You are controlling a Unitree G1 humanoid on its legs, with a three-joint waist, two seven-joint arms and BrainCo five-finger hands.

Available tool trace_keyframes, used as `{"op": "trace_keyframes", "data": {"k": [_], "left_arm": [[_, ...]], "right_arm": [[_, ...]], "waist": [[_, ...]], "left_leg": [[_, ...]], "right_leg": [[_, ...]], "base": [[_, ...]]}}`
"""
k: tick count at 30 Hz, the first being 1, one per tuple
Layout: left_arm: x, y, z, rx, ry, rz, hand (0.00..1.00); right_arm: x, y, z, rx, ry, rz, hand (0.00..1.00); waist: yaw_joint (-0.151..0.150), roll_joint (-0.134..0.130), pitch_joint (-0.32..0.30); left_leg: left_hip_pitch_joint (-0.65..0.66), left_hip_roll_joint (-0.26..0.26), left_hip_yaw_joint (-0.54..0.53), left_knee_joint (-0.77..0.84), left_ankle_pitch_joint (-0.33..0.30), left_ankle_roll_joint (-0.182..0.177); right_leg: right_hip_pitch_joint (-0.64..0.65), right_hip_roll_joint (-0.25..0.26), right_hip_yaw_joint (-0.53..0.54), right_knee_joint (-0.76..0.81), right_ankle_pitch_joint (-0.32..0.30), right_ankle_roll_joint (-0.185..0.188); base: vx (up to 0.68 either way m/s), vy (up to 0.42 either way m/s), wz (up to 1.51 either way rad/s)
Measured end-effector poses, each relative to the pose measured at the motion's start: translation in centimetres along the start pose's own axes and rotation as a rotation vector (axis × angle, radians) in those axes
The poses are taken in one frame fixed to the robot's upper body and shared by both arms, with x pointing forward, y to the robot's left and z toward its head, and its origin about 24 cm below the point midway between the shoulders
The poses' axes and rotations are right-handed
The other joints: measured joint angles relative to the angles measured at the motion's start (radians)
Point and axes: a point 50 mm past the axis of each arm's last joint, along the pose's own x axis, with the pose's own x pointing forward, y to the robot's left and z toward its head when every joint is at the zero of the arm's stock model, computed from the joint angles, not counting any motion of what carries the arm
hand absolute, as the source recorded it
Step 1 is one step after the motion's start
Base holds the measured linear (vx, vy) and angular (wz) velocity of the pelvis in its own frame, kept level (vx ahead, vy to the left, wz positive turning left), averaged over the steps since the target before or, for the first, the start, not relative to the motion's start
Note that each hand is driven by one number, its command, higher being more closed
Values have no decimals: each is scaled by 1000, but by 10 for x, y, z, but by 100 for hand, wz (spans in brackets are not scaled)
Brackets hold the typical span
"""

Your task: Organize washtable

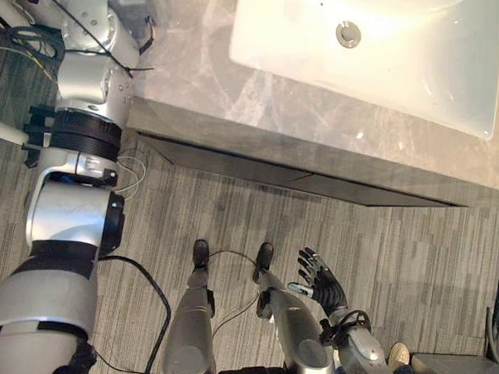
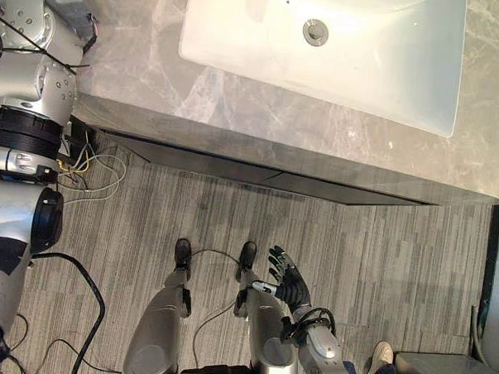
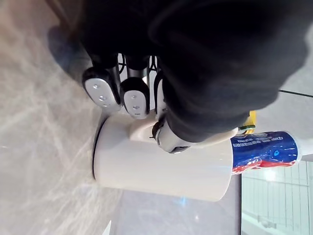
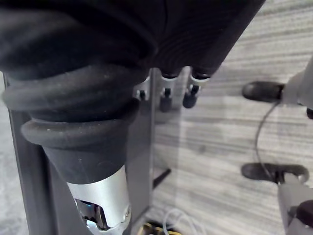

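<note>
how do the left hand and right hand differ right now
The left hand is at the marble counter; the right hand hangs low over the floor. The left hand's fingers curl on the handle of a white cup; the right hand's are straight, holding nothing. Both have dark ribbed covers.

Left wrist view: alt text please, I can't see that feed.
The left hand grips a white cup by its handle, on the grey marble counter. A blue, red and white tube sticks out of the cup.
</note>
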Motion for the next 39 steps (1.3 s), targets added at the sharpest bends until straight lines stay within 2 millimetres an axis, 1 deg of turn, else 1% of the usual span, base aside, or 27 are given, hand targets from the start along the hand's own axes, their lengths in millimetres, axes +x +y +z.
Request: {"op": "trace_keyframes", "data": {"k": [5,9,15,17,19,31,39], "left_arm": [[6,-5,8,1,-14,-11,100],[10,-2,13,8,-18,2,100],[13,-5,12,32,-7,-9,100],[14,-6,15,32,-9,-7,100],[15,-6,16,31,-13,-6,100],[17,-8,20,28,-21,-24,100],[17,-3,13,37,11,-5,100]], "right_arm": [[1,0,1,-2,-4,3,0],[3,0,4,-5,-14,8,0],[5,-1,6,-6,-20,12,0],[4,-3,6,-13,-18,11,0],[4,-5,6,-19,-16,11,0],[2,-11,8,-35,-12,6,0],[1,-19,10,-45,-19,-19,0]], "waist": [[-5,-3,4],[-20,-4,4],[-33,-4,5],[-44,-5,5],[-47,-5,5],[-48,-4,5],[-49,-2,6]], "left_leg": [[-16,1,6,3,0,0],[-25,1,13,7,0,0],[-29,3,29,19,-12,6],[-42,4,30,42,-25,6],[-45,4,34,49,-30,7],[-38,4,42,53,-31,7],[-38,4,41,56,-31,7]], "right_leg": [[-18,0,6,1,3,-3],[-30,1,14,2,6,-4],[-36,1,31,1,10,-1],[-40,1,35,1,11,0],[-44,1,45,1,13,2],[-44,-1,54,11,13,2],[-44,-1,53,13,13,2]], "base": [[2,5,-3],[7,3,-4],[3,10,-9],[6,12,-6],[19,11,-11],[-1,2,-1],[0,0,0]]}}
